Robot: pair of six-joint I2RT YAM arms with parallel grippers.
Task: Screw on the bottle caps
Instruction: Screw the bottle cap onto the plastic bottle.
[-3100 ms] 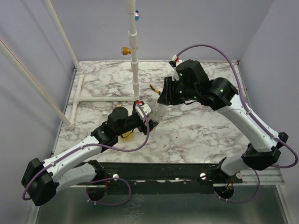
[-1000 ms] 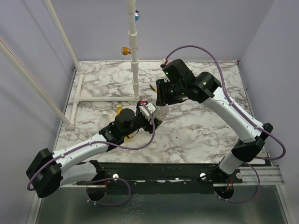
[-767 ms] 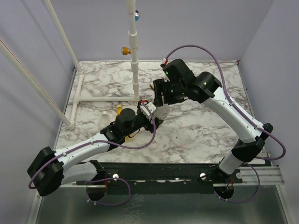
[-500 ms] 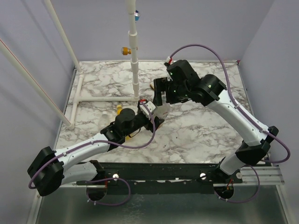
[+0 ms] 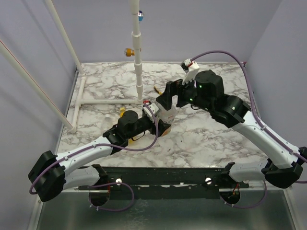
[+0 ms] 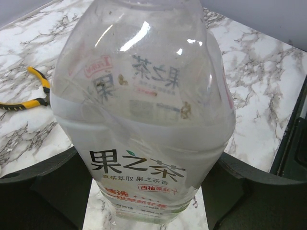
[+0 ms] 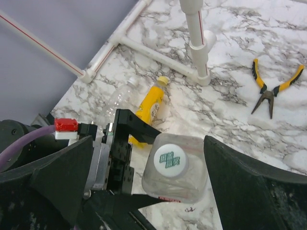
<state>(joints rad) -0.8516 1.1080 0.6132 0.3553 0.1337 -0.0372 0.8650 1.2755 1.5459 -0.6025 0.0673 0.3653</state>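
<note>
The clear bottle (image 6: pixel 144 110) with the green-and-white label stands upright, and my left gripper (image 6: pixel 148 191) is shut on its lower body. From above, a whitish cap (image 7: pixel 170 160) with green print sits on the bottle's neck (image 7: pixel 175 165). My right gripper (image 7: pixel 147 139) hangs open above it, one finger on each side of the cap and touching nothing. In the top view the bottle (image 5: pixel 166 113) stands between the left gripper (image 5: pixel 160 125) and the right gripper (image 5: pixel 171 98). The yellow bottle (image 7: pixel 148 103) lies on the table with a yellow cap (image 7: pixel 164 80) on it.
Yellow-handled pliers (image 7: pixel 271 91) lie on the marble table (image 5: pixel 206 134) behind the bottle. A white pipe frame (image 5: pixel 138 62) stands at the back left, its foot (image 7: pixel 199 57) close to the yellow bottle. Another clear bottle (image 7: pixel 119 98) lies beside the yellow one.
My right gripper has opened wide, let go of the bottle's cap and stayed just above it. The left gripper still holds the bottle in place.
</note>
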